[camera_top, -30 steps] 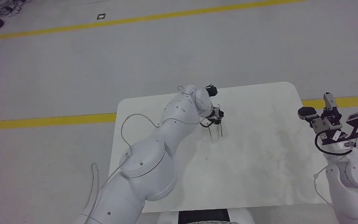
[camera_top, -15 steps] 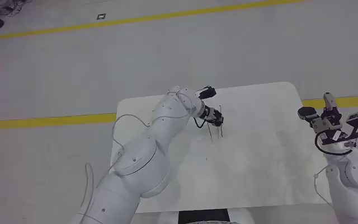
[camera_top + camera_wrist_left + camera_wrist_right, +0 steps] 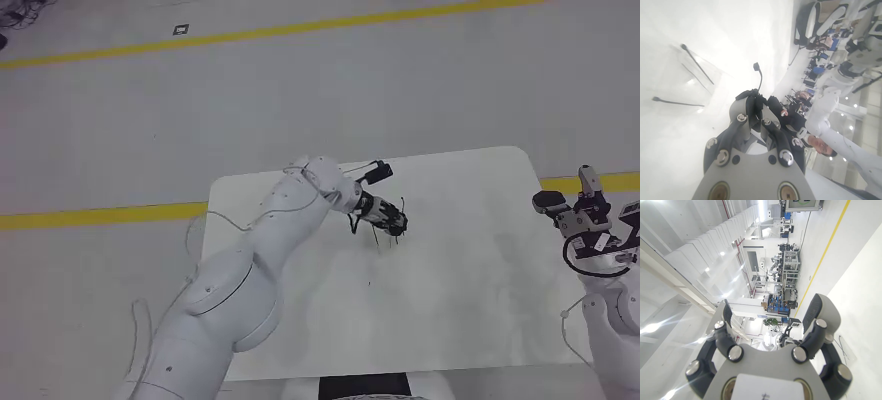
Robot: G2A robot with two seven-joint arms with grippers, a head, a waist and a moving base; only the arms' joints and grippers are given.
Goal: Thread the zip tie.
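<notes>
Your left gripper [image 3: 753, 97] sits over the middle of the table [image 3: 470, 290], pinched on the zip tie [image 3: 760, 76] — head end poking free; your right gripper [image 3: 768, 308] hangs beyond the table's right edge — fingers apart.

Blk zip tie [image 3: 761, 79], white table [image 3: 470, 280], grey floor [image 3: 300, 90] w/ yellow stripes [image 3: 100, 215]

We see a thin black plastic zip tie [image 3: 760, 77], smooth and faintly glossy, in the left gripper [image 3: 753, 97]. That gripper's fingers [image 3: 738, 108] are matt grey metal with shiny steel pins and black cloth-like wrapping at the tips. The right gripper [image 3: 768, 311] has ribbed black rubber pads [image 3: 811, 311]. The white table [image 3: 470, 280] looks matt. A clear glossy plastic sheet [image 3: 677, 83] lies on it.
</notes>
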